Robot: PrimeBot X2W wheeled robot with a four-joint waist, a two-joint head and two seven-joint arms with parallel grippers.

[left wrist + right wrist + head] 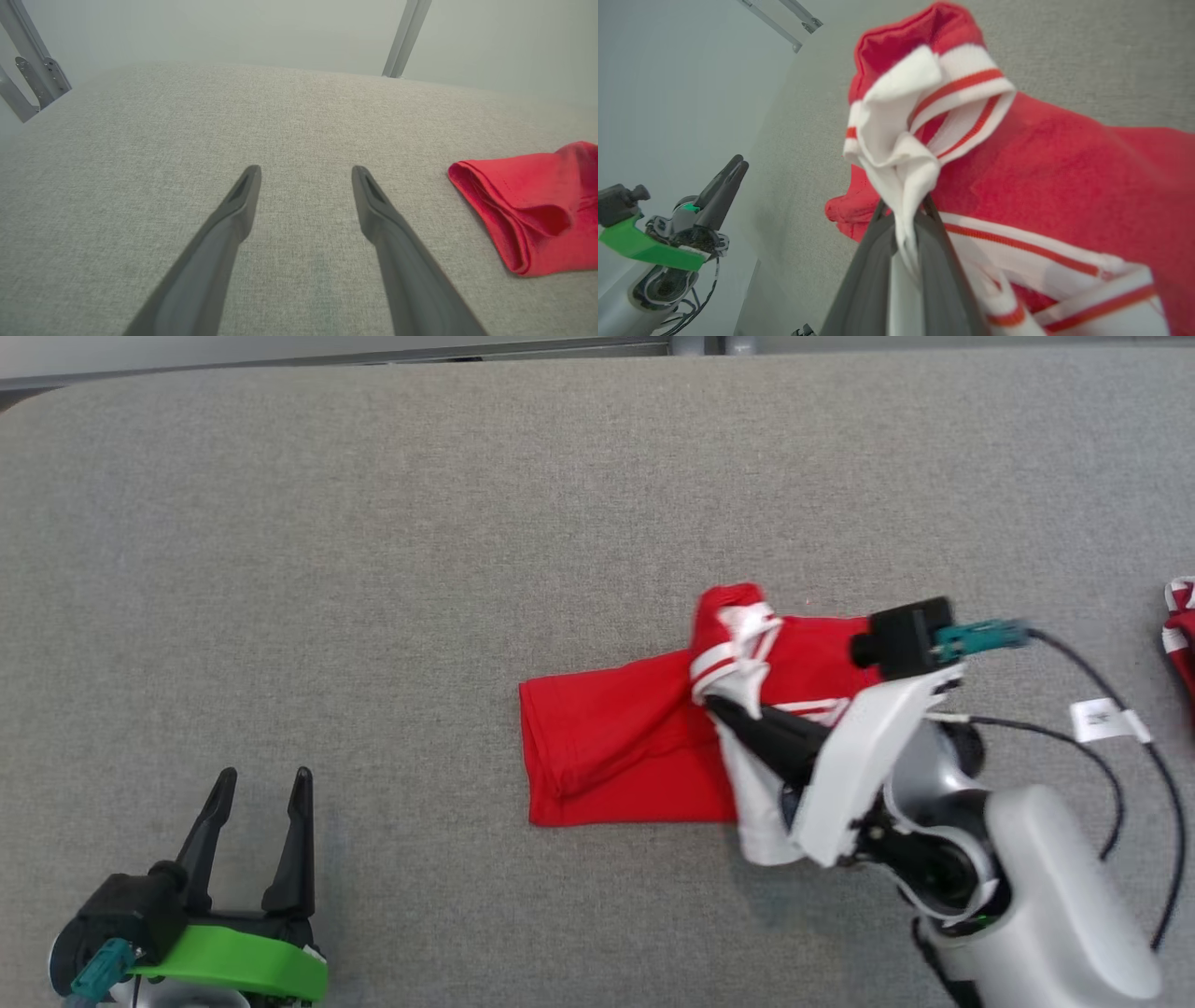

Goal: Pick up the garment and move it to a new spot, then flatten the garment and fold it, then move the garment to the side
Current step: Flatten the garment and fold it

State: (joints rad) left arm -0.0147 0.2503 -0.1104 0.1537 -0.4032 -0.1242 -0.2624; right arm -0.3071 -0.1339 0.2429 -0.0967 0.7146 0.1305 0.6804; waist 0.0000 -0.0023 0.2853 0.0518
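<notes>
left tool [264, 772] [306, 170]: black, long-fingered, on a green cuff; released, fingers spread wide over the grey woven-fabric tabletop [373, 523] at the near left.
right tool [714, 702] [903, 207]: dark fingers clenched on a pinch of white red-striped trim of the red knit garment [616, 747] [1064, 177].
garment place: mid-tabletop, right of centre, roughly folded; red body lies flat toward the left, trim bunched at the right tool; well apart from the left tool.
far right edge: crumpled red-and-white striped cloth [1181, 635], apart from the garment.
</notes>
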